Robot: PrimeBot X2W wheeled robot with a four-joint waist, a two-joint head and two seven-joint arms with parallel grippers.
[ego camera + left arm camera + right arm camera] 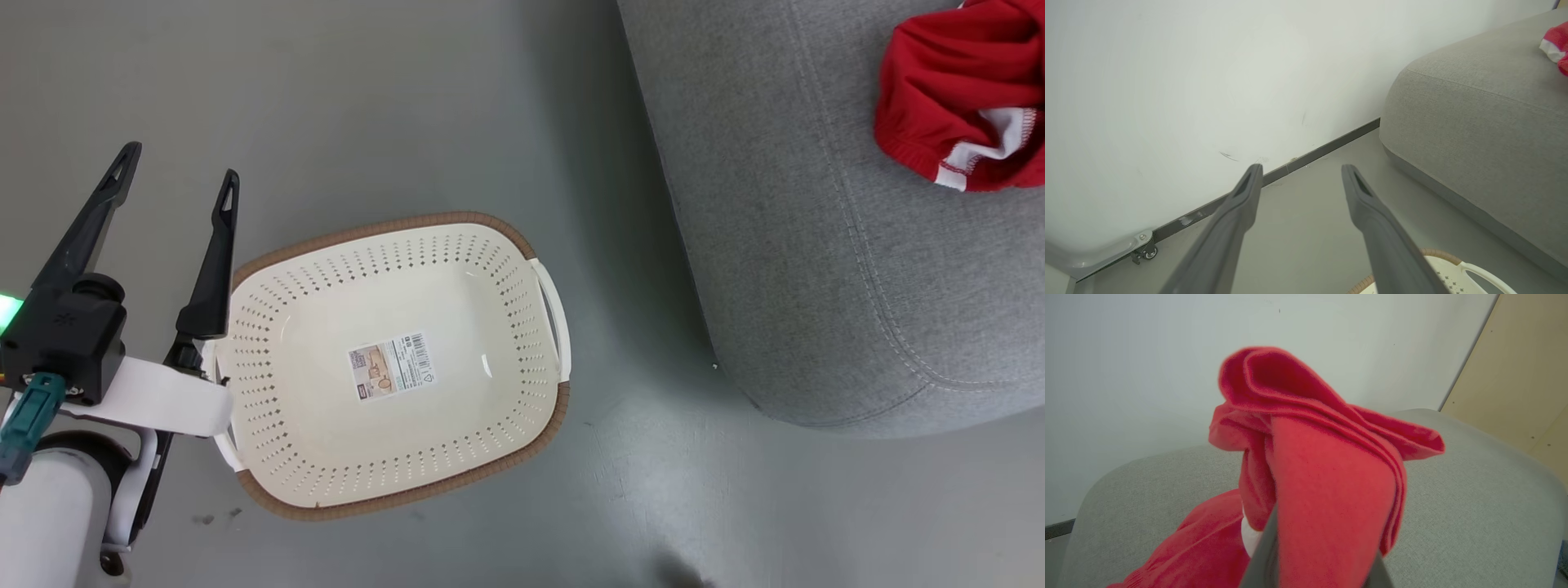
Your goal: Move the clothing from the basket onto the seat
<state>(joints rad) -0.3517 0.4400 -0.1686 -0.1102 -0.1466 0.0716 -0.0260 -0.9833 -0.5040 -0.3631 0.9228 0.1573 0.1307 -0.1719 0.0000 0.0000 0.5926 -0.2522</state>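
One garment [1331, 477], clamped in the right gripper [1318, 575] at frame bottom, hangs over the seat [1474, 498]; left gripper [181, 163] spread wide

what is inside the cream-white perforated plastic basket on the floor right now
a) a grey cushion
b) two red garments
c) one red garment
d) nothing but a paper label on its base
d: the cream-white perforated plastic basket is bare inside apart from the paper label on its base, while red fabric clothing lies on the light grey upholstered seat.
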